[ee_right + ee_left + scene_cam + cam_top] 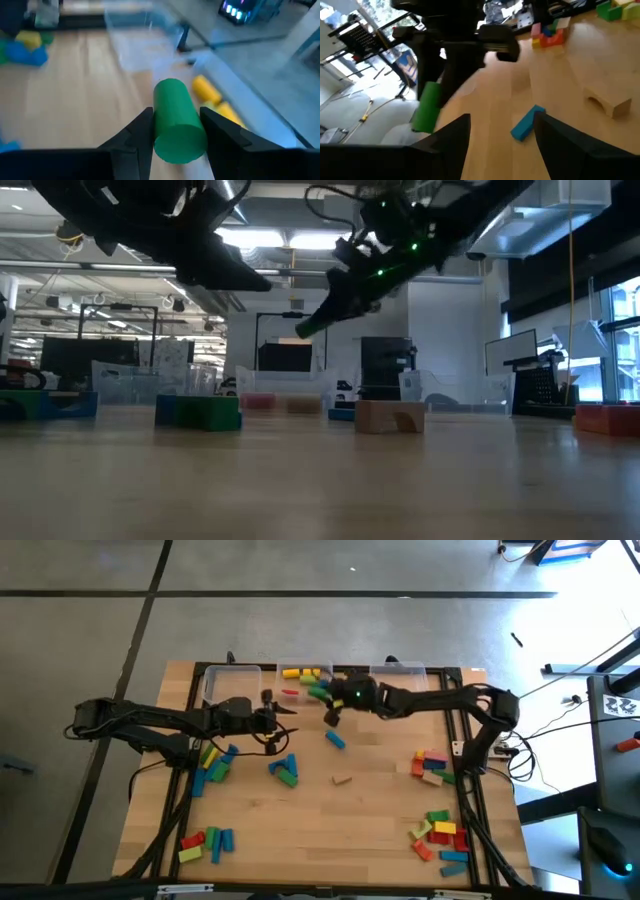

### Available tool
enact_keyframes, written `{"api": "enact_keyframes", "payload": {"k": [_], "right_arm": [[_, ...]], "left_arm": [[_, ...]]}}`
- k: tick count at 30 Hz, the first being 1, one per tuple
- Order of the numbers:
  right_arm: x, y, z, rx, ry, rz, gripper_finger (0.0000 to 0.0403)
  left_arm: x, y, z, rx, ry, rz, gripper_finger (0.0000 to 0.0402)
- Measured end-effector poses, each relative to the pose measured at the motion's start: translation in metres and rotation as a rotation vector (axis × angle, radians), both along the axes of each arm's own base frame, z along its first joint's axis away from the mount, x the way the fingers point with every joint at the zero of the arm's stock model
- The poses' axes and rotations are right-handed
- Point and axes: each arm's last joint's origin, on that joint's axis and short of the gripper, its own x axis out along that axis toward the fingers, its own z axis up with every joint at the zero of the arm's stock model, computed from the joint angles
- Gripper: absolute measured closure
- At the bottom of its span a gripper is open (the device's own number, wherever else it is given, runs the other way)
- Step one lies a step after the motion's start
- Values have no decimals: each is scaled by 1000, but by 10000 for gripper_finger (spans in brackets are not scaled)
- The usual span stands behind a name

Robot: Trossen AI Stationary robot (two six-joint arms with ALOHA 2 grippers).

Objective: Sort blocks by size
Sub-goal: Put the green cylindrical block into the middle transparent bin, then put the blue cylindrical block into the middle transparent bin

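Behind the wooden worktop (370, 810), grey floor and a lit workshop with desks and screens. Right pincer (176, 131) clenched on a green cylinder (176, 122), carried clear of the wood near the far edge, just in front of the middle clear bin (300, 673). Left pincer (502, 131) parted and empty, hovering over bare wood close by, aimed toward a short blue block (526, 123) lying loose. Judged from the layout: sorting barely under way. Only a few yellow, red, green and blue pieces (305, 674) inside the middle bin; left bin (228, 678) and right bin (405, 668) looked unfilled, though not certain. Most blocks waiting in loose heaps: a cluster by the left arm (213, 762), two blue and one green mid-table, a heap at the near left corner (206, 841), another on the right side (431, 765), one more at the near right corner (441, 835). A pale arched block (342, 780) lay alone near the centre. Hard to make out: which bin stood for which size, the bins' walls being clear and faint; exact lengths of pieces in the heaps, overlapped; bin contents blurred and partly screened by the right arm from above; the green cylinder's far end hidden between the pincer's fingers.
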Motion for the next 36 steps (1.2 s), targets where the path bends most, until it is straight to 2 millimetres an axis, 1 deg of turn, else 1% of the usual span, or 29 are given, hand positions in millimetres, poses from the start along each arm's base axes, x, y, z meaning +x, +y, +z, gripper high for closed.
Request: {"api": "enact_keyframes", "payload": {"k": [3, 5, 9, 12, 14, 16, 23, 26, 29, 32, 36], "right_arm": [[4, -19, -10, -1, -69, -2, 260], [7, -29, -22, 3, -74, -20, 260], [9, -42, -44, 26, -57, -47, 260], [10, -47, -51, 46, -40, -52, 259], [11, -48, -50, 44, -46, -50, 253], [13, -49, -47, 35, -54, -48, 237], [16, -50, -42, -7, -22, -25, 155], [15, -45, -33, -52, -11, 3, 133], [14, -33, -12, -91, -51, 39, 124], [14, -10, 10, -105, -75, 138, 123], [6, 27, 43, -137, -88, 237, 123]], "left_arm": [[0, 1, 0, -3, 1, 26, 192], [-1, 2, -1, -8, 5, 30, 192], [-1, 1, -2, -15, 23, 30, 192], [-2, 1, -4, -37, 36, 37, 192], [-2, 1, -5, -38, 47, 37, 192], [-2, 1, -5, -33, 49, 35, 192], [-3, 1, -8, -55, 72, 42, 192], [-6, 1, -11, -98, 102, 75, 192], [-9, 0, -13, -161, 120, 127, 192], [-14, -7, -18, -231, 169, 146, 192], [-19, -19, -22, -286, 225, 152, 192]]}}
